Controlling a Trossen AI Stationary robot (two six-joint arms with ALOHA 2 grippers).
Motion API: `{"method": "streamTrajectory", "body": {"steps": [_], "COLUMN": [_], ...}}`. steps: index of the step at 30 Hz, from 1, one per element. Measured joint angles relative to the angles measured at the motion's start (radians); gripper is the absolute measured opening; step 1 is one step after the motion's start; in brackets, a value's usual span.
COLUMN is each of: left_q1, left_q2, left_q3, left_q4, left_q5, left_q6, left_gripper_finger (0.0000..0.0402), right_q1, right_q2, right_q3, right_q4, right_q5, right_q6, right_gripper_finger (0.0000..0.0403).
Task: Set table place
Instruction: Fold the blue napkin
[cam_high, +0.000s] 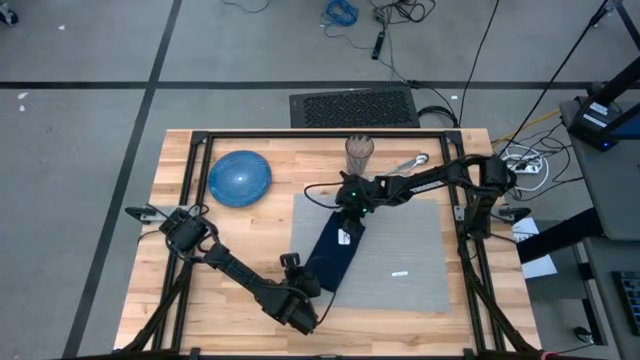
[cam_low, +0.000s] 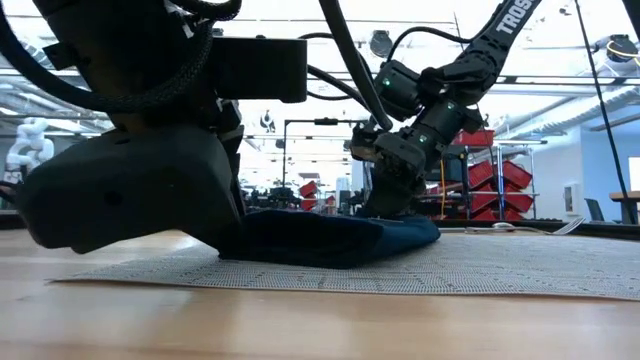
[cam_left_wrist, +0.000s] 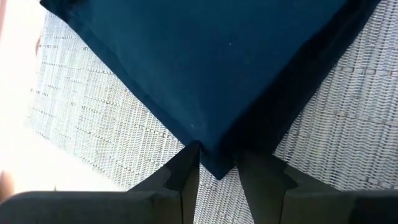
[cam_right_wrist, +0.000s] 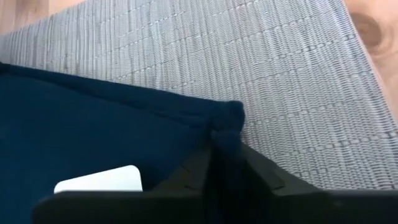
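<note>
two grippers on one napkin

pinched a corner of the navy napkin (cam_right_wrist: 93, 143) between the fingers of the right gripper (cam_right_wrist: 225, 163), closed tight on the fold at the cloth's far end. reached in from the right side of the table (cam_high: 180, 310), arm stretched low across the wood toward the middle. held the left gripper part open around the napkin's near corner, fingers drawn in around the dark point of fabric, down by the front edge of the table. lay slantwise between the two grippers, the napkin (cam_high: 335, 255), resting on the left part of the grey placemat (cam_high: 410, 250) with a white tag (cam_right_wrist: 99, 180) showing near the right gripper's end. spread flat on the middle and right of the tabletop, the placemat, woven surface showing under and around the cloth in both wrist views. sat well apart on the bare wood toward the far left, a round blue plate (cam_high: 240, 178). stood beyond the placemat's far edge, a clear glass (cam_high: 359, 152), with metal cutlery (cam_high: 408, 164) just beside it to the right
</note>
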Motion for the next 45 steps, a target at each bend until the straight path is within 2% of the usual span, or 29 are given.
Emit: {"method": "streamTrajectory", "body": {"steps": [10, 15, 18, 23, 27, 29, 33, 40, 45], "left_q1": [-0.021, -0.034, -0.042, -0.054, -0.06, -0.062, -0.063, -0.064, -0.064], "left_q2": [0.0, 0.002, -0.002, -0.024, -0.032, -0.032, -0.033, -0.034, -0.035], "left_q3": [-0.001, -0.002, -0.001, -0.003, -0.005, -0.005, -0.005, -0.005, -0.005], "left_q4": [-0.009, -0.01, -0.029, -0.15, -0.213, -0.211, -0.207, -0.204, -0.203], "left_q5": [0.006, 0.004, 0.006, 0.04, 0.049, 0.048, 0.041, 0.034, 0.035], "left_q6": [0.003, -0.005, -0.049, -0.109, -0.148, -0.149, -0.155, -0.157, -0.157], "left_gripper_finger": [0.0143, 0.0161, 0.0162, 0.0162, 0.0163, 0.0163, 0.0163, 0.0162, 0.0162], "right_q1": [0.004, 0.002, -0.003, -0.029, -0.049, -0.044, 0.036, 0.218, 0.262], "right_q2": [0.0, -0.005, -0.026, -0.097, -0.154, -0.177, -0.174, -0.1, -0.061], "right_q3": [0.0, 0.0, -0.003, -0.004, -0.004, -0.003, -0.003, -0.003, -0.003], "right_q4": [-0.015, -0.024, -0.043, -0.077, -0.113, -0.113, -0.087, -0.067, 0.011], "right_q5": [-0.014, -0.014, 0.013, 0.084, 0.079, 0.041, -0.12, -0.111, 0.0], "right_q6": [0.013, 0.012, -0.001, -0.009, -0.004, -0.004, -0.017, -0.134, -0.166], "right_gripper_finger": [0.0178, 0.0214, 0.0219, 0.0216, 0.0216, 0.0215, 0.0215, 0.0215, 0.0215]}}
